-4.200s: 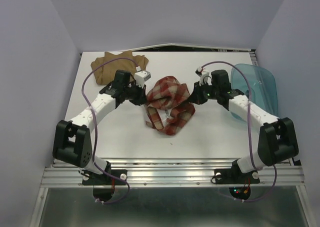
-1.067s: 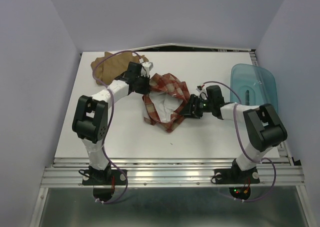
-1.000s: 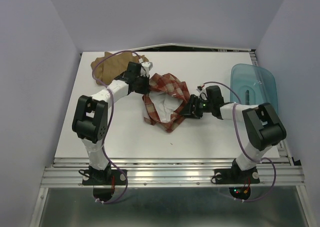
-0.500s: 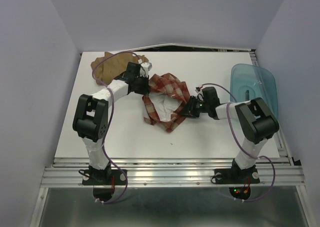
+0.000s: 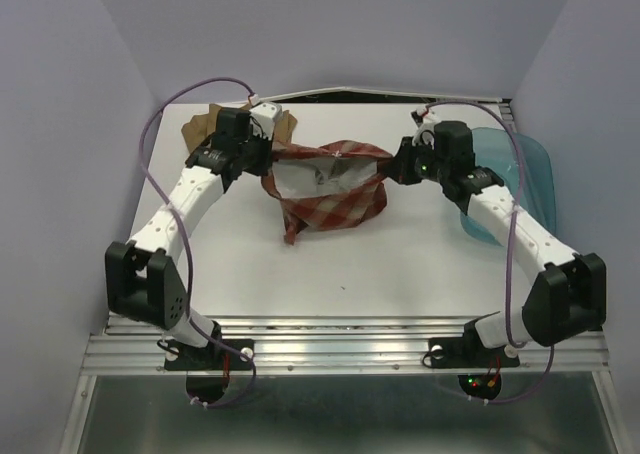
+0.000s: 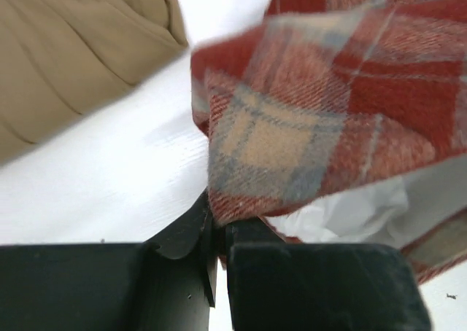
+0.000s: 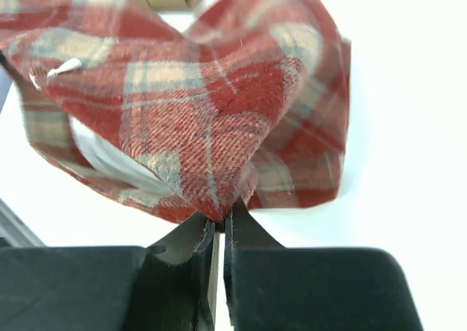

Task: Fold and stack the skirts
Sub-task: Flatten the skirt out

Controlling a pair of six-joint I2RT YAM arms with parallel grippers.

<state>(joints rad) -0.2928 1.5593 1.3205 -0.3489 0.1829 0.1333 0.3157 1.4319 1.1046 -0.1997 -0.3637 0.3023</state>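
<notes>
The red-and-cream plaid skirt (image 5: 330, 186) hangs stretched between both arms above the table's middle, its white lining showing. My left gripper (image 5: 268, 156) is shut on the skirt's left edge (image 6: 248, 163). At the skirt's right corner (image 7: 211, 149) my right gripper (image 5: 392, 164) is shut on the cloth. The jaws of each pinch a fold of plaid cloth. The tan-brown skirt (image 5: 200, 132) lies crumpled at the back left, mostly behind the left arm; it also shows at the upper left (image 6: 73, 47) of the left wrist view.
A translucent blue plastic tub (image 5: 520, 174) sits at the right edge of the white table (image 5: 340, 264), partly behind the right arm. The purple walls close in on both sides.
The right gripper closed on the plaid skirt's right corner. Both arms then lifted and moved back, pulling the skirt up and taut between them.
</notes>
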